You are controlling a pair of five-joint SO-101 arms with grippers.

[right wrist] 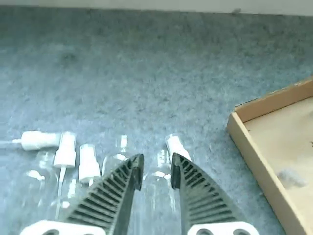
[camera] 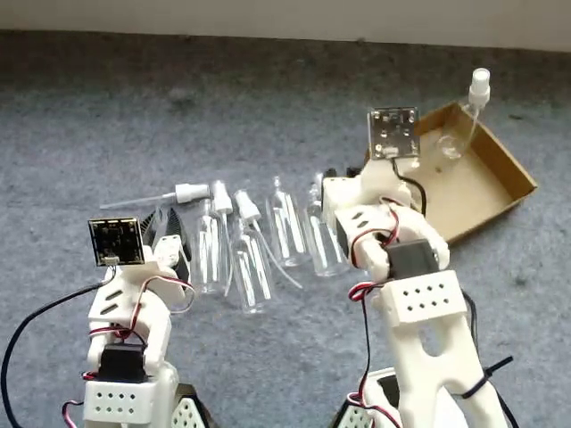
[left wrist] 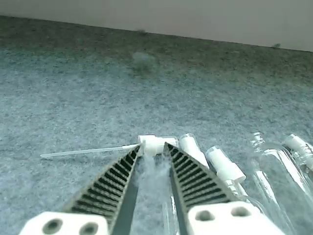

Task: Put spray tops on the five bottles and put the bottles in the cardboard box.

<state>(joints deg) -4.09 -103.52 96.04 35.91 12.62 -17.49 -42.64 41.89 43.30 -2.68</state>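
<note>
On the carpet (camera: 268,107) lie four bottles (camera: 252,263), one loose spray top (camera: 189,192); box (camera: 501,183) holds a fifth (camera: 452,143); left fingers (left wrist: 115,188), right fingers (right wrist: 112,193) parted.

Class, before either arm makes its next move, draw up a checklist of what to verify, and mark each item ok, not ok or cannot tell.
1. Is the left gripper open? Ok, its jaws stand apart.
2. Is the loose spray top in front of it? Ok, it lies on the carpet just beyond the fingertips.
3. Is the right gripper open? Ok, its jaws stand apart over a lying bottle.
4. Does that bottle have its top? Cannot tell.
5. Are all the bottles on the carpet capped? Not ok, a bare-necked bottle lies in the row.
6. Is there room in the cardboard box? Ok, one capped bottle stands inside.
</note>
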